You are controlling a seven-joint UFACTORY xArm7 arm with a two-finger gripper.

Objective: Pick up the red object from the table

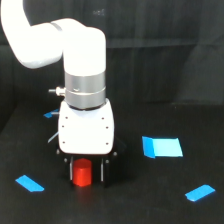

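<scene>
The block (82, 172) stands upright between the fingers of the gripper (86, 171), nearer the finger on the exterior view's left; the jaws look released, apart on each flank.

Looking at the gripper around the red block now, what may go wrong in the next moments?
1. The red object stands between the fingers of the gripper, but whether they press it cannot be told; a loose hold might let it slip on lifting.
2. The block seems nearer the finger on the exterior view's left, so closing might push or tip it.
3. The fingertips look very near the table; going lower might scrape it.
</scene>
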